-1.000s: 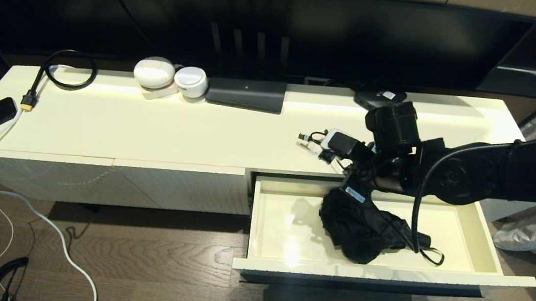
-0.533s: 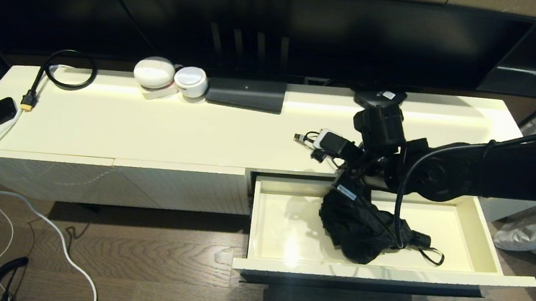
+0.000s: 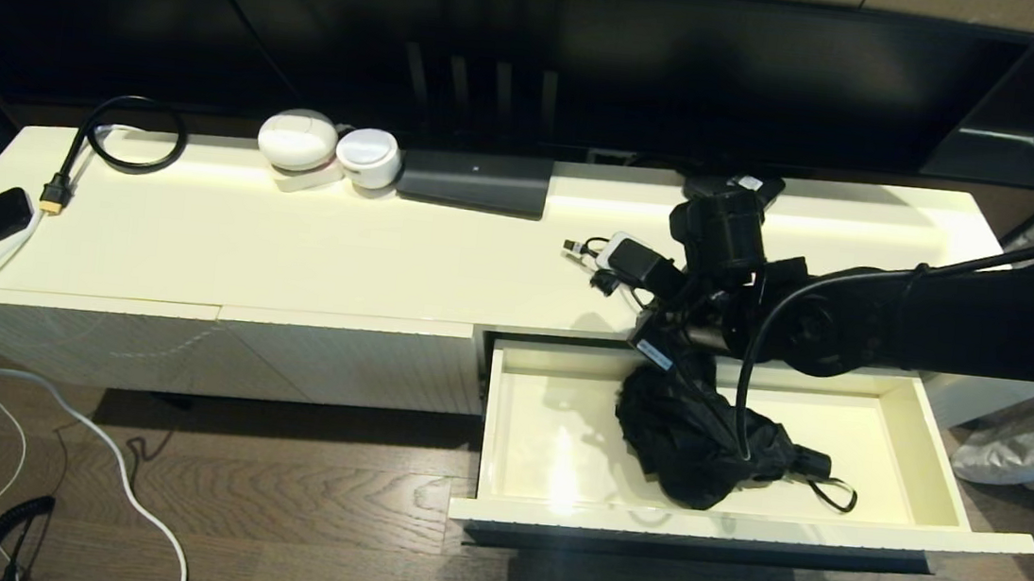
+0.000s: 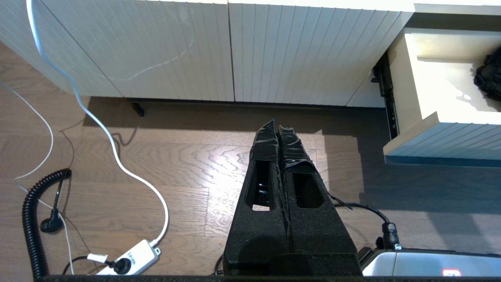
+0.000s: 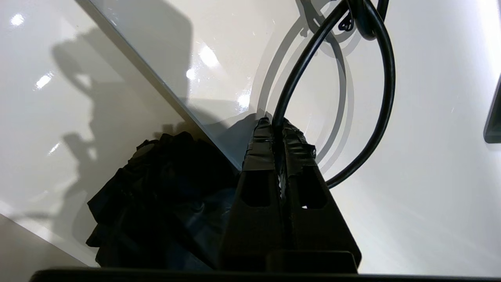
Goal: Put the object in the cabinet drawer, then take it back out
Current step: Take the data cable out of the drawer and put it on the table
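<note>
Down at the left, the left gripper (image 4: 278, 127) hangs parked over the brown wood floor (image 4: 176, 164) in front of the ribbed cream panels (image 4: 195, 51), its two taped fingers pressed together on nothing. Along the back edge of the long glossy cream cabinet top (image 3: 340, 255) sit two white rounded gadgets (image 3: 327, 149) and a flat dark grey box (image 3: 475, 180). Right of these, the cabinet drawer (image 3: 741, 528) stands pulled out, and a crumpled black folding umbrella (image 3: 702, 436) lies in its middle, nearer the front wall. The right gripper (image 5: 278, 129) is above the drawer's back edge, over the cabinet top, its fingers closed on a black cable (image 5: 385, 98) held between their tips. The umbrella lies below and just in front of it, apparently not held.
</note>
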Controlling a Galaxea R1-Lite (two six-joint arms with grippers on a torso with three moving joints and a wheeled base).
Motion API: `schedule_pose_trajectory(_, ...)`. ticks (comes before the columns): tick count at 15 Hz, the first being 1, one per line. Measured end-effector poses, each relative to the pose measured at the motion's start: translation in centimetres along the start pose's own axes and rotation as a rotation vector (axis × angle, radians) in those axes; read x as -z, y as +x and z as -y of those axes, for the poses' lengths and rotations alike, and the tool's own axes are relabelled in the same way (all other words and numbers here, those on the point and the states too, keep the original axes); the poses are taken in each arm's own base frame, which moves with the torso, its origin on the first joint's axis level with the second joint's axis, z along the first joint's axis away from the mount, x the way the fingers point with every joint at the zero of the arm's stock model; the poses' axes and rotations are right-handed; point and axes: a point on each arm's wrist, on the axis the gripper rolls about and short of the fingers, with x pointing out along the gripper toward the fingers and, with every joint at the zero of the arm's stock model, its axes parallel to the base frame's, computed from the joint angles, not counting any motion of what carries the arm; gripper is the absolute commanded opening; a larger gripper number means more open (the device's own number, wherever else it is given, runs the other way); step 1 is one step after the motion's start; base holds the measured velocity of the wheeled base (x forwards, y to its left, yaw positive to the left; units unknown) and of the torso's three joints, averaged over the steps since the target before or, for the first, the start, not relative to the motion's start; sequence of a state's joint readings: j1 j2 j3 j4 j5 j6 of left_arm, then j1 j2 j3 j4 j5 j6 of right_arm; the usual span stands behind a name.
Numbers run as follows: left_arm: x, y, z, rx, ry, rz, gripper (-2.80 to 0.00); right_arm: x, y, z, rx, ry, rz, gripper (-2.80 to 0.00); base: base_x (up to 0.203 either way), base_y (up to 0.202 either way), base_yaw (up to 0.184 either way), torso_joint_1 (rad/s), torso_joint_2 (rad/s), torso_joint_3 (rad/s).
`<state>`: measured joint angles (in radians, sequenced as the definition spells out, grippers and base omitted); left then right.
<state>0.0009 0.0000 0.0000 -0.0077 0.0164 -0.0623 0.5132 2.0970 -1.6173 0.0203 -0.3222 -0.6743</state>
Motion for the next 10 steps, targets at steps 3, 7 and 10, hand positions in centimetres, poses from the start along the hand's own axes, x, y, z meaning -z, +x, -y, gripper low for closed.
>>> schedule_pose_trajectory(3,0.0,0.0,0.0,0.0,0.0,0.0,-2.8,-0.15,0.05,-0.13,0.012,0.014,0.0,-2.8,0.0,0.0,0.0,0.0,0.0,0.0)
schedule_pose_trajectory(7,0.0,0.0,0.0,0.0,0.0,0.0,-2.8,-0.36,-0.13,0.0,0.019,0.03,0.003,-2.8,0.0,0.0,0.0,0.0,0.0,0.0)
schedule_pose_trajectory(10,0.0,0.0,0.0,0.0,0.0,0.0,-2.8,-0.62,-0.04,-0.11,0.034,0.039,0.013,0.0,0.0,0.0,0.0,0.0,0.0,0.0)
